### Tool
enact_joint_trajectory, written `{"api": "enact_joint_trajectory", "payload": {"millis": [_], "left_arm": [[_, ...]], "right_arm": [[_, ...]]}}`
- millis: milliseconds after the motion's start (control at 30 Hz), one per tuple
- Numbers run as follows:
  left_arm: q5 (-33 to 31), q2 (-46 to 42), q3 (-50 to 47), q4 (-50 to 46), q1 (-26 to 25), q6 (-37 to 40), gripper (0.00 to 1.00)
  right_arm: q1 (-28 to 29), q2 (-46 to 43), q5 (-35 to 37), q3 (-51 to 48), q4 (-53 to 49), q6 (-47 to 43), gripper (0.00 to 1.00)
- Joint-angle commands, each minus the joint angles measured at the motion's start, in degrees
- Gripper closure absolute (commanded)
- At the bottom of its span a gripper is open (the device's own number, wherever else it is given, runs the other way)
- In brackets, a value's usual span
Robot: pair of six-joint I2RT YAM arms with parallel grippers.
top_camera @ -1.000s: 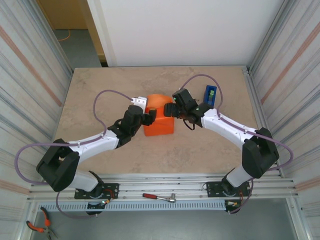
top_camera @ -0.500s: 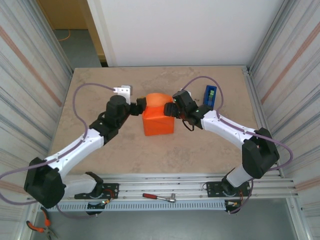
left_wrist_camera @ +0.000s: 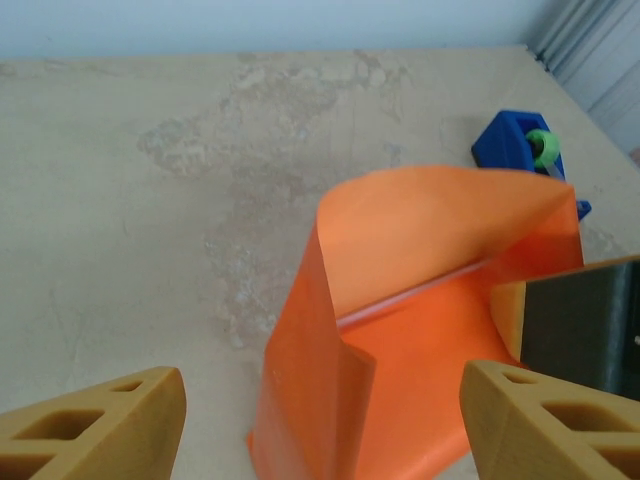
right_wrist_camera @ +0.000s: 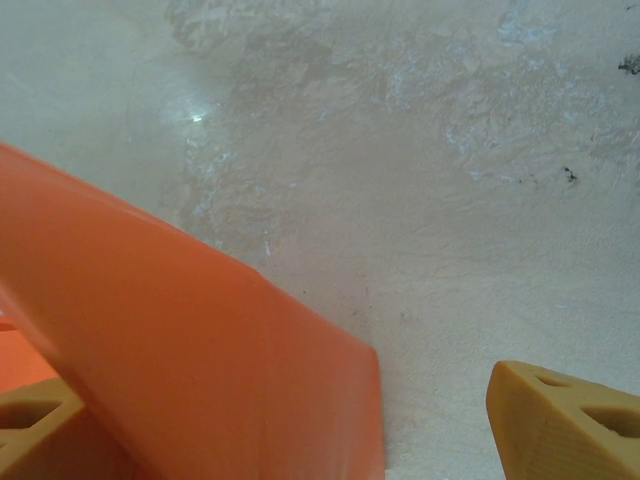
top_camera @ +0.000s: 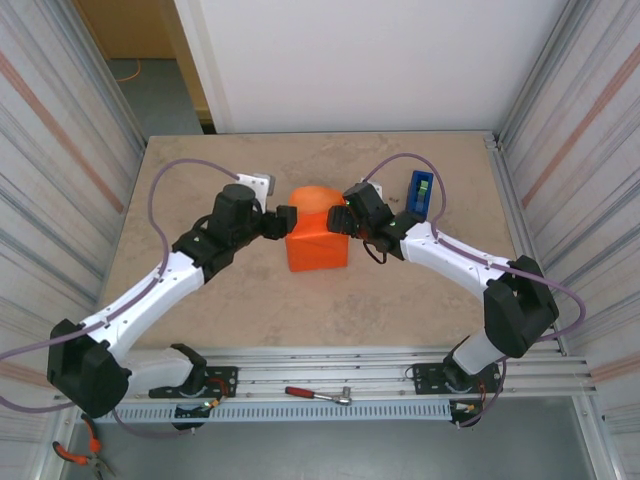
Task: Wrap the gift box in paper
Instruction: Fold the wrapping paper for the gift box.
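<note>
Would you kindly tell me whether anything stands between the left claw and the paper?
Nothing visible does: the open left claw faces the paper directly, and the orange fold reaches in between its fingers.

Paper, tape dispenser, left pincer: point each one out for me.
paper (top_camera: 318, 248), top view, on its near side face.
tape dispenser (top_camera: 420, 190), top view, on its blue body.
left pincer (top_camera: 284, 222), top view, midway between its fingertips.

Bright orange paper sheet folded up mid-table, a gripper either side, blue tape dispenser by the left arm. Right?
Wrong arm. The blue plastic tape dispenser stands by the right arm, as the top external view shows. The bright orange paper sheet is folded up mid-table, with the left gripper and right gripper flanking it.
</note>
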Motion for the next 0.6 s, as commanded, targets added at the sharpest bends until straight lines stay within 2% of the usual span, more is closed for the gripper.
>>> {"api": "enact_joint_trajectory", "payload": {"millis": [0, 133, 267, 400, 567], "left_arm": [[1.3, 1.1, -1.6, 1.8, -1.4, 0.5, 0.28], [0.0, 3.5, -2.2, 3.4, -2.4, 0.1, 0.31], [-2.8, 5.5, -2.4, 5.4, -3.1, 0.3, 0.47], [-5.8, 6.8, -3.2, 7.8, -3.5, 1.0, 0.55], [-7.8, 9.0, -3.7, 10.3, -3.8, 1.6, 0.73]], "right_arm": [[0.6, 1.5, 1.4, -2.2, -6.9, 0.3, 0.15], [0.6, 1.7, 1.7, -1.9, -7.5, 0.5, 0.15], [0.6, 1.8, 1.5, -2.2, -7.3, 0.6, 0.15], [0.8, 1.9, 1.5, -2.3, -7.2, 0.7, 0.15], [0.9, 1.9, 1.4, -2.6, -7.0, 0.7, 0.15]]}}
